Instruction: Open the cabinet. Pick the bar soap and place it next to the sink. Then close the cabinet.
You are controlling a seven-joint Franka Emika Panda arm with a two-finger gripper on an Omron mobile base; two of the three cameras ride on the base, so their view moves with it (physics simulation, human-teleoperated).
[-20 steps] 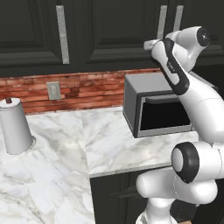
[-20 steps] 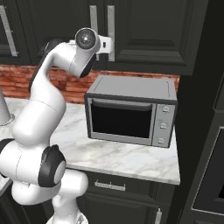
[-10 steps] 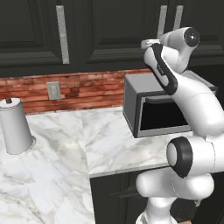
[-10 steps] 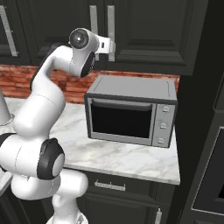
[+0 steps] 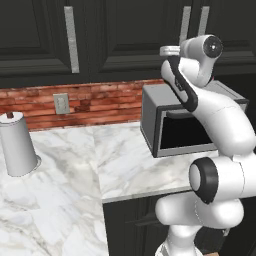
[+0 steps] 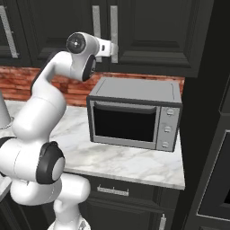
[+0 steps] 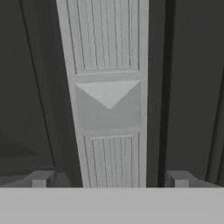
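The black wall cabinet's wide door point(image 6: 157, 31) is shut, and its brushed-silver bar handle point(image 6: 113, 22) runs down the door's right edge. My gripper point(image 6: 112, 48) is raised to the lower part of that handle. In the hand view the handle point(image 7: 108, 100) stands upright close in front of my gripper point(image 7: 109, 179). The gripper is open, with its fingertips point(image 7: 41, 178) wide apart on either side of the handle and not touching it. The bar soap and the sink are out of view.
A grey microwave point(image 6: 134, 114) sits on the marble counter point(image 5: 120, 165) directly below the hand. A paper towel roll point(image 5: 17, 145) stands at the left by the brick backsplash point(image 5: 100, 102). A tall black unit point(image 6: 211, 134) borders the right.
The arm's upper joint has swung a little to the left and the hand has drawn closer to the cabinet handle. The door stays shut.
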